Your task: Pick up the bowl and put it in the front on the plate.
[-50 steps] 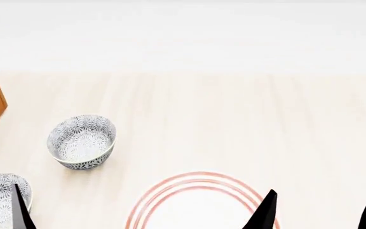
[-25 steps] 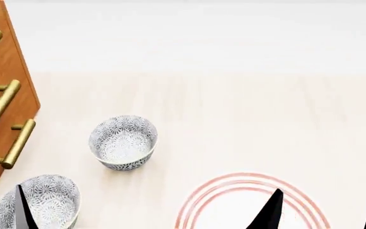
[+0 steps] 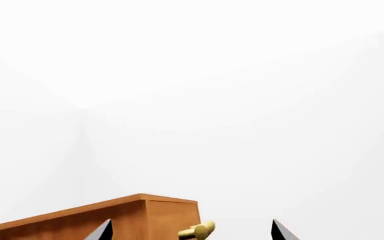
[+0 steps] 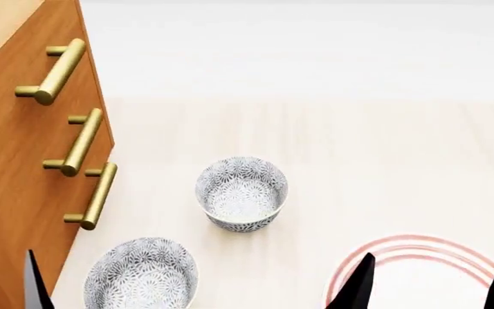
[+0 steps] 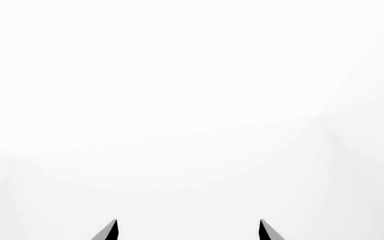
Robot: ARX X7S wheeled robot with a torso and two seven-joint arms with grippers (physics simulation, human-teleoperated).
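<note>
Two flower-patterned bowls show in the head view. One bowl (image 4: 241,193) stands upright mid-table; the other bowl (image 4: 141,275) sits nearer, by the cabinet. The plate (image 4: 401,244) with red rings lies at the lower right, partly cut off by the frame edge. My right gripper (image 4: 431,288) hovers over the plate, open and holding nothing. Of my left gripper only one fingertip (image 4: 33,283) shows there, left of the near bowl. In the wrist views the left gripper (image 3: 190,231) and the right gripper (image 5: 188,231) both stand open and empty.
A wooden cabinet (image 4: 15,167) with three brass handles (image 4: 82,141) fills the left side, close to the near bowl. Its corner (image 3: 145,215) and one handle (image 3: 199,230) show beyond the left gripper. The pale wooden tabletop (image 4: 359,148) stretches back to a white wall.
The head view has swung left: the cabinet has come far into the picture, and both bowls and the plate have slid to the right. Both grippers stay open.
</note>
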